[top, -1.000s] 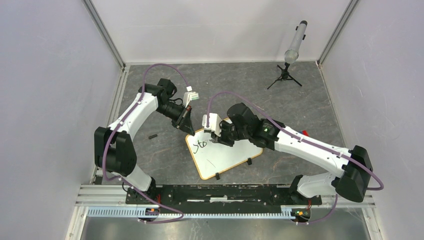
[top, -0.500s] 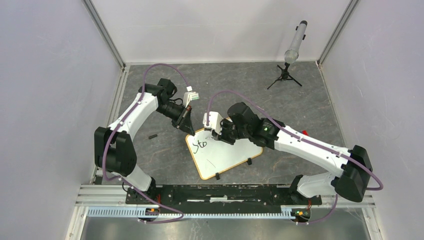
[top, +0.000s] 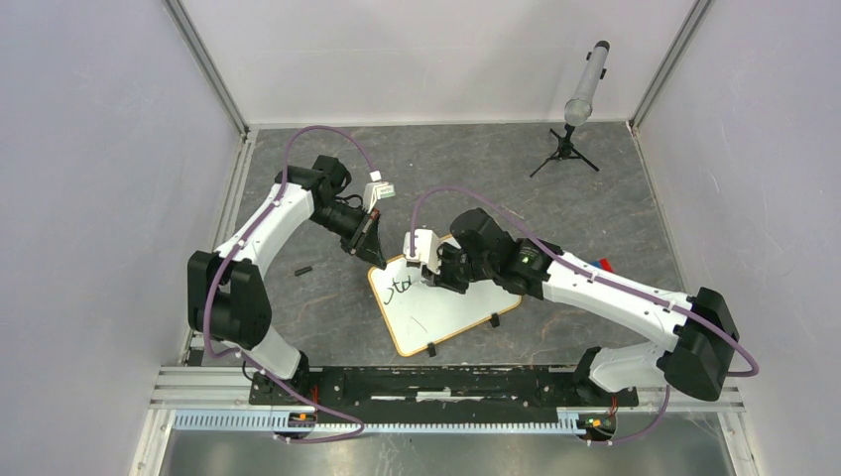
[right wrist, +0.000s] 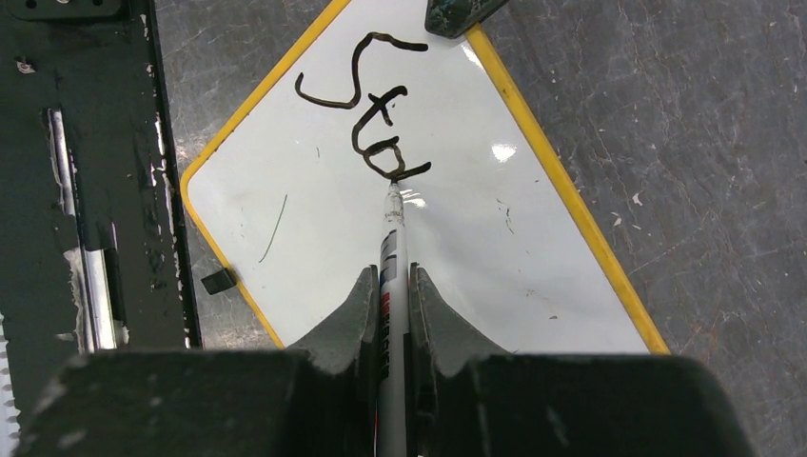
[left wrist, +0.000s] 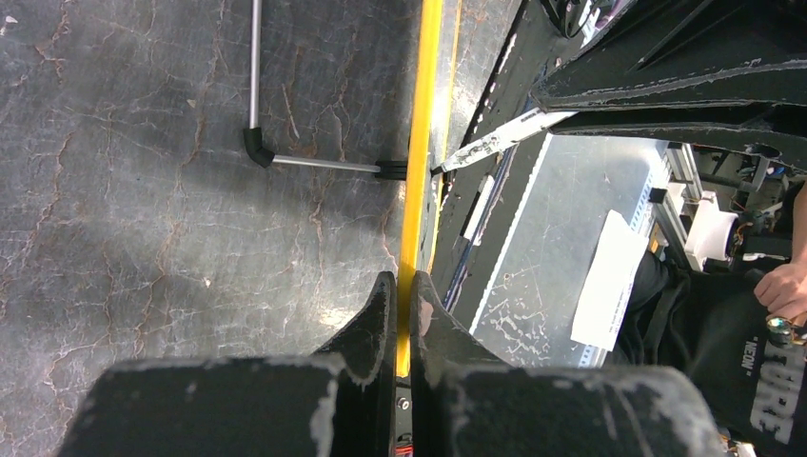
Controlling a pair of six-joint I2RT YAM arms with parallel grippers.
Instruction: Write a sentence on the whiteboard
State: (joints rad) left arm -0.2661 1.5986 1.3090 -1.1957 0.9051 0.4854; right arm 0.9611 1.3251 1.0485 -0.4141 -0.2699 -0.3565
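We lose most of the marker inside the right hand clamped on it, tip touching the whiteboard, while the left hand pinches its frame edge-on.

Grey tube on tripod, far right; black piece, left.

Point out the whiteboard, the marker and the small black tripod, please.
whiteboard [right wrist: 476, 276]: right wrist view, on the bare white writing surface.
marker [right wrist: 391, 238]: right wrist view, on the barrel ahead of the fingers.
tripod [top: 563, 152]: top external view, where its legs meet.
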